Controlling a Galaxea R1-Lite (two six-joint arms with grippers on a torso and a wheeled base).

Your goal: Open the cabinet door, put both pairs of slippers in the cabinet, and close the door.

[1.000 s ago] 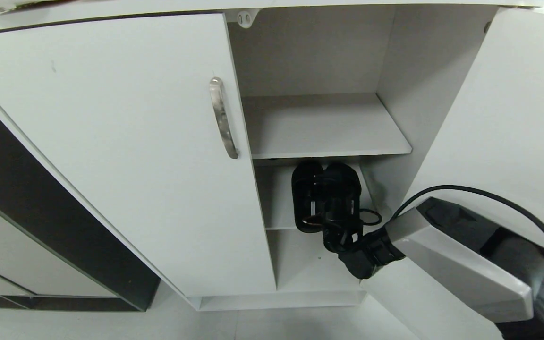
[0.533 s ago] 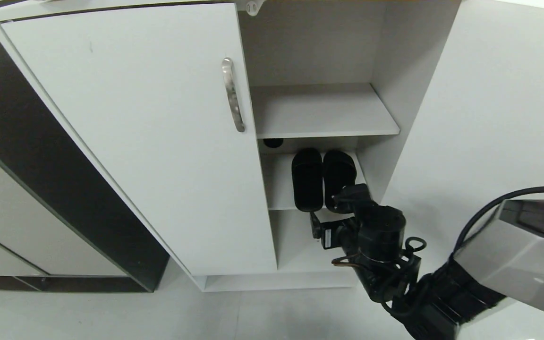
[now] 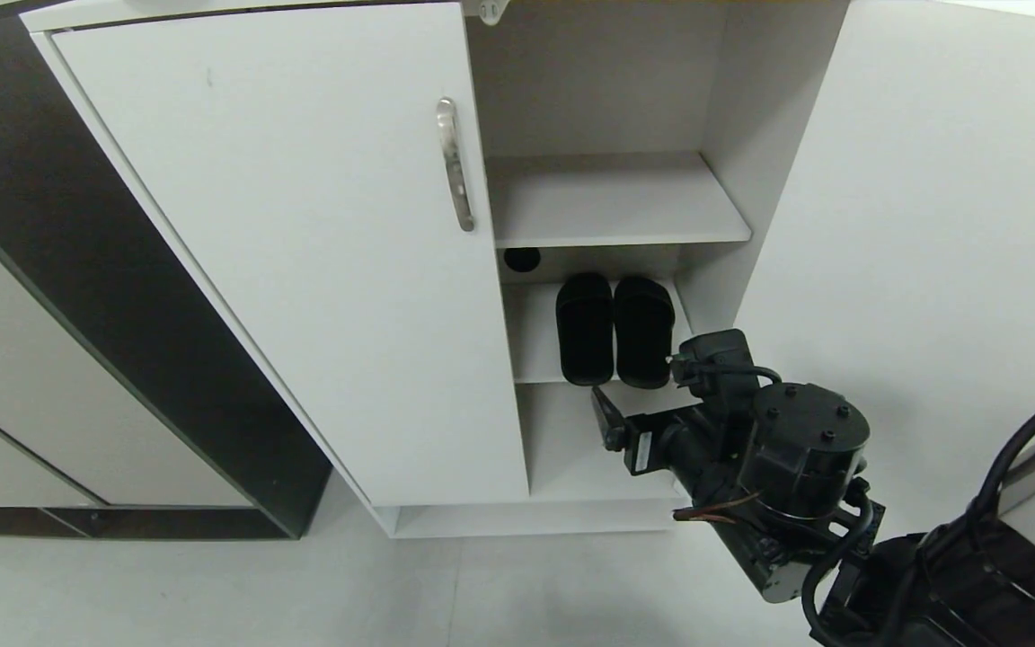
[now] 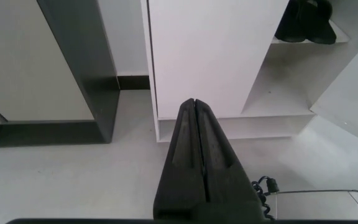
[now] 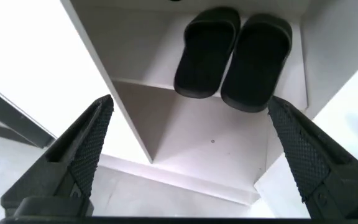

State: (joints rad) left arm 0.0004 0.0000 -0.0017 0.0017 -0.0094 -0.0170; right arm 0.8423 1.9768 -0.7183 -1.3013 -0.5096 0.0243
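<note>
Head view: my right claw has backed out of the cabinet since a second ago and now sits in front of the lower compartment. The slippers lie side by side on the middle shelf.

Left wrist view: my left claw is pinched fully together on nothing, above the floor.

Right wrist view: the right claw is spread wide and empty, with the slippers just beyond it, untouched.

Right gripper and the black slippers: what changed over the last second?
The right gripper, which was at the black slippers on the middle shelf, has drawn back out of the cabinet and is open and empty. The slippers stay side by side there; the left door stays shut, the right door open. The head camera shifted too.
</note>
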